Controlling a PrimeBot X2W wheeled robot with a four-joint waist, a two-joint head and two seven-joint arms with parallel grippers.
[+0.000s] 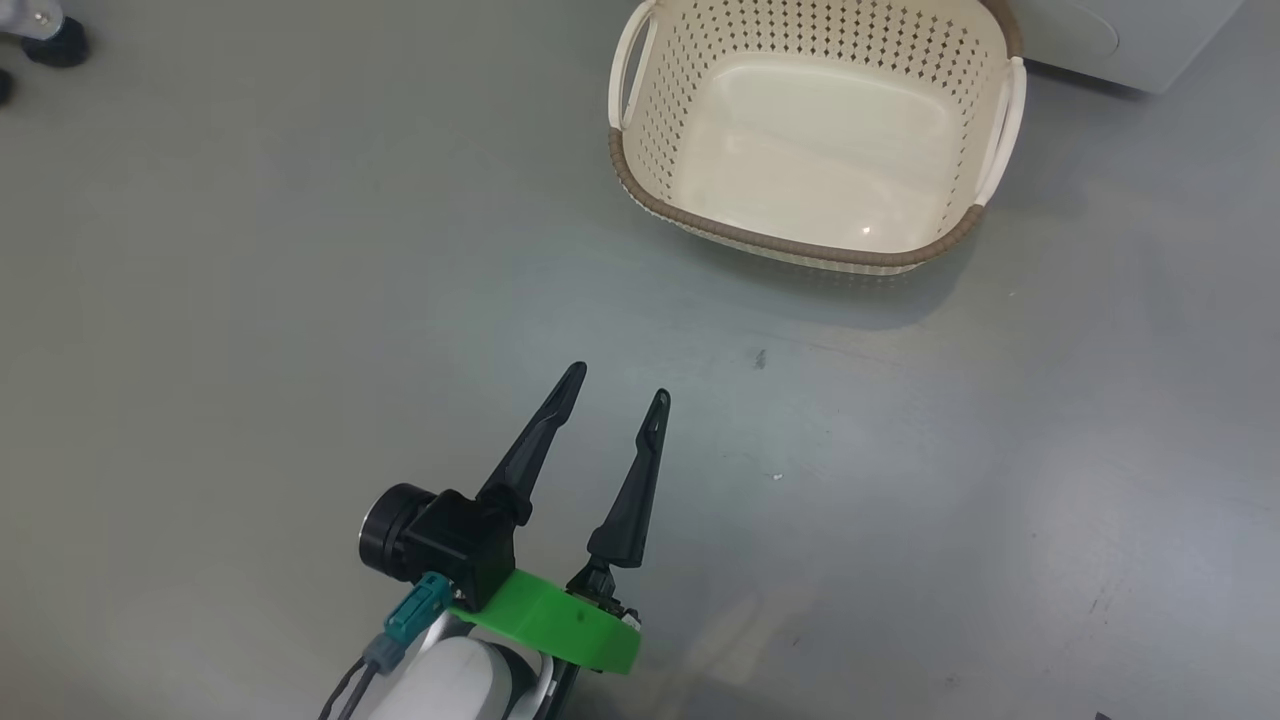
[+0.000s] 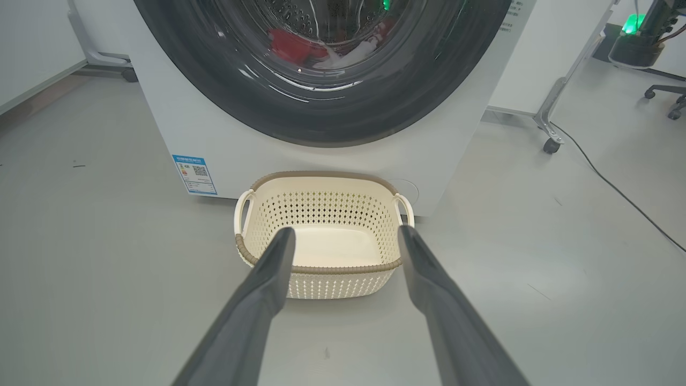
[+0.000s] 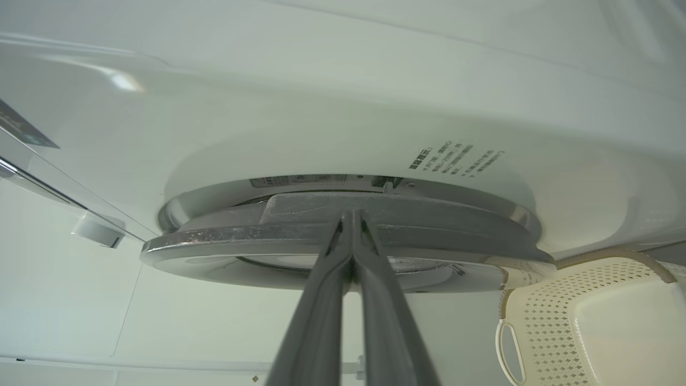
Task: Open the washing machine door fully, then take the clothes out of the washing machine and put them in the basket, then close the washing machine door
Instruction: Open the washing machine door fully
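Observation:
The washing machine (image 2: 161,107) stands on the grey floor, and its door (image 2: 321,123), with a wide glossy black rim, faces my left wrist camera. Red and white clothes (image 2: 292,45) show through the glass. The cream basket (image 2: 321,175) sits on the floor right in front of the machine, with nothing in it. My left gripper (image 1: 617,383) hangs open and holding nothing above the floor, short of the basket (image 1: 760,238). My right gripper (image 3: 352,213) is shut, its tips against the outer edge of the door (image 3: 214,241). I cannot tell whether the door is ajar.
A wheeled stand leg (image 2: 549,142) and a black cable (image 2: 616,187) lie on the floor right of the machine, with a chair base (image 2: 667,102) further back. A black caster (image 1: 55,45) sits at the far left. Open floor surrounds my left gripper.

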